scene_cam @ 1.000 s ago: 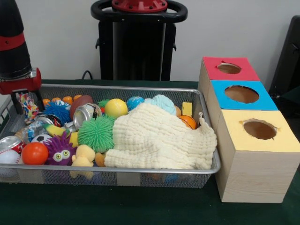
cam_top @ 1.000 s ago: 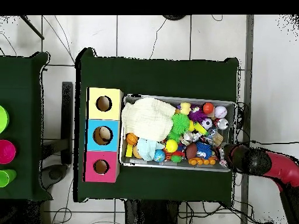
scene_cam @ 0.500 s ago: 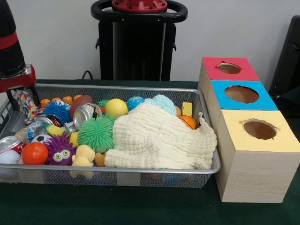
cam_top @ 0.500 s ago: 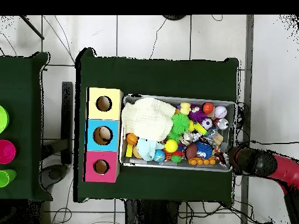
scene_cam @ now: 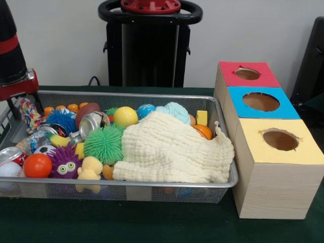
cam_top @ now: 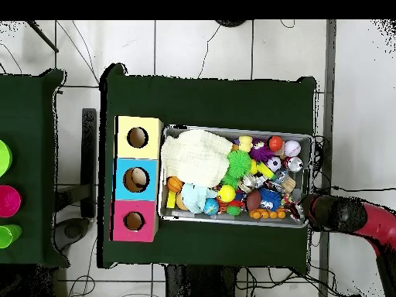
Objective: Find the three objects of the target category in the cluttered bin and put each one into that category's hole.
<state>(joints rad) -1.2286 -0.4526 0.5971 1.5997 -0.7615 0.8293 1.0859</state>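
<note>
The silver wire-mesh bin (scene_cam: 152, 94) lies across the table, full of toys; it also shows in the overhead view (cam_top: 232, 129). My gripper (scene_cam: 25, 107) hangs over the bin's left end in the front view, at the bin's right end in the overhead view (cam_top: 303, 209). It is open around a crumpled wrapper with multicoloured dots (scene_cam: 29, 114), upright between the fingers just above the clutter. A second shiny crinkled wrapper (scene_cam: 38, 139) lies below it, beside a dented silver can (scene_cam: 93, 121). A third wrapper is not visible.
Three wooden boxes with holes stand right of the bin: red (scene_cam: 248, 74), blue (scene_cam: 260, 102), yellow (scene_cam: 280, 140). A cream cloth (scene_cam: 172, 149) covers the bin's right half. Spiky balls, a red can (scene_cam: 10, 154) and an orange ball (scene_cam: 37, 165) fill the left half.
My gripper has shifted a little to the left at the bin's end, with the dotted wrapper staying between its fingers. Nothing else has moved.
</note>
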